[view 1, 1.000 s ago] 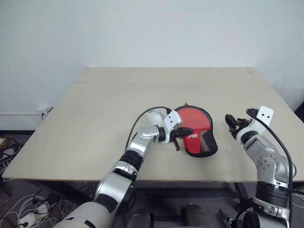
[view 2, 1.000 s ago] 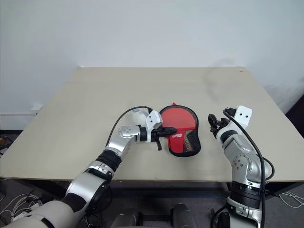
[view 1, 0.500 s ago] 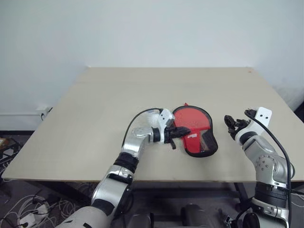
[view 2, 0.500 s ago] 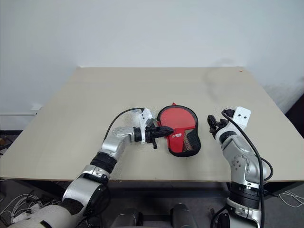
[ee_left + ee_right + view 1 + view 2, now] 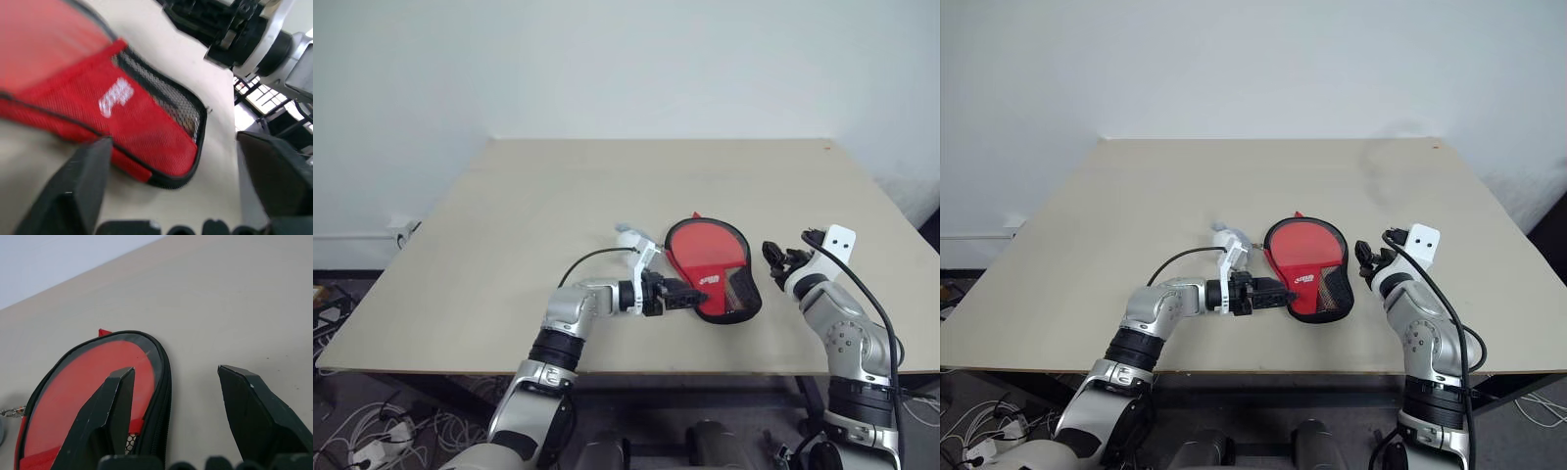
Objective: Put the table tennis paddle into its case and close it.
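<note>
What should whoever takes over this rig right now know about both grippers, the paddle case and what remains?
Left gripper: open, empty, at the narrow end of the case.
Right gripper: open, empty, just off the case's other side.
Red fabric paddle-shaped case with black trim: flat on the beige table, near its front edge; looks closed. A red round shape shows through its clear panel, probably the paddle.
Small whitish wad: beside the case.
Left: check the zip is shut all round; I can't tell from here.

Beige table (image 5: pixel 558 196) fills middle of frame. White wall (image 5: pixel 626 59) across top. Small whitish wad (image 5: pixel 627 236) on tabletop near centre. Cables (image 5: pixel 362 436) on floor, lower left.
</note>
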Controlling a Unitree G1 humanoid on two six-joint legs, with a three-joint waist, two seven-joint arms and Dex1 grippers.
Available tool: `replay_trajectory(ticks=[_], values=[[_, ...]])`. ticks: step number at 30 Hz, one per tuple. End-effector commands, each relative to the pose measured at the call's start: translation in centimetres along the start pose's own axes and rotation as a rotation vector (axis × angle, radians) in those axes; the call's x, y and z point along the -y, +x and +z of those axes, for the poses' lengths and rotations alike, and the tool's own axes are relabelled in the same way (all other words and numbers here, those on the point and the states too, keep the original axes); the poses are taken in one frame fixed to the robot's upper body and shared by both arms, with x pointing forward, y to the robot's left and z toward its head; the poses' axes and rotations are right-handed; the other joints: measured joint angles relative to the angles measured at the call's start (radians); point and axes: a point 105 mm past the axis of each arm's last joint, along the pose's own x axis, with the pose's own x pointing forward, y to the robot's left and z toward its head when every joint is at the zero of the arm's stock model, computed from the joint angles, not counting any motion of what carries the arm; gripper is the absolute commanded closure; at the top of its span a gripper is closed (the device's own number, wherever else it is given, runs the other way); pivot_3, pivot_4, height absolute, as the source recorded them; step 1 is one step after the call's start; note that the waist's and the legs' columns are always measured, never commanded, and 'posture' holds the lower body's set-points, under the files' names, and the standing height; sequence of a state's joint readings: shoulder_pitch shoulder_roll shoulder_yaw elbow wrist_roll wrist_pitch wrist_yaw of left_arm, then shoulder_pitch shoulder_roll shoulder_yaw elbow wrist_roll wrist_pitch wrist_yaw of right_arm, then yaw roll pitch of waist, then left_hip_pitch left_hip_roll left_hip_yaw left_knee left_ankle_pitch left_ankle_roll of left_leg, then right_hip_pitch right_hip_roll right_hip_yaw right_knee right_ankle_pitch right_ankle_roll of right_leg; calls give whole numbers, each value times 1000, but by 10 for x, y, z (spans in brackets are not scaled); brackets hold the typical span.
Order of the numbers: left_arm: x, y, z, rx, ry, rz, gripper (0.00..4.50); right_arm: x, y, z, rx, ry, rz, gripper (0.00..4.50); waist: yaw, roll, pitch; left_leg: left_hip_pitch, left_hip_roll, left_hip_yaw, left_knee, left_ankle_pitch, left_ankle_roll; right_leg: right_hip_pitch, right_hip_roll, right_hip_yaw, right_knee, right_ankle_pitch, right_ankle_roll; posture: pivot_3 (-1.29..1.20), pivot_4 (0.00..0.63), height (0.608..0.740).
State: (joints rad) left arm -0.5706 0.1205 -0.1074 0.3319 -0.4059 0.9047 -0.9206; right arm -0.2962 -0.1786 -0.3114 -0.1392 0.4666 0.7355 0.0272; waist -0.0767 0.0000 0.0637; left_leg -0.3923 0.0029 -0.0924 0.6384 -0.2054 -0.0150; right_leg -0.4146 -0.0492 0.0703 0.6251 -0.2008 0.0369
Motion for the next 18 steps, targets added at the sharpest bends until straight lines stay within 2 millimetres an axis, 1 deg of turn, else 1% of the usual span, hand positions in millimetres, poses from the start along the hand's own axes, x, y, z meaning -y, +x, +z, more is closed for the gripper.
replay_trajectory(ticks=[1,8,12,18], values=[[5,-7,5,9,-31,4,6,-2,-3,11,58,-18,6,1578,0,0,0,0,0,0,0,0,0,0,0,0,0,0,0,0,0,740],[5,-11,-1,-8,-139,44,6,0,-4,7,58,-15,-1,1578,0,0,0,0,0,0,0,0,0,0,0,0,0,0,0,0,0,740],[8,-6,0,2,-195,28,6,-1,-3,4,55,-13,-2,1578,0,0,0,0,0,0,0,0,0,0,0,0,0,0,0,0,0,740],[10,7,-4,-7,-255,19,6,-2,-3,5,58,-14,1,1578,1,0,0,0,0,0,0,0,0,0,0,0,0,0,0,0,0,740]])
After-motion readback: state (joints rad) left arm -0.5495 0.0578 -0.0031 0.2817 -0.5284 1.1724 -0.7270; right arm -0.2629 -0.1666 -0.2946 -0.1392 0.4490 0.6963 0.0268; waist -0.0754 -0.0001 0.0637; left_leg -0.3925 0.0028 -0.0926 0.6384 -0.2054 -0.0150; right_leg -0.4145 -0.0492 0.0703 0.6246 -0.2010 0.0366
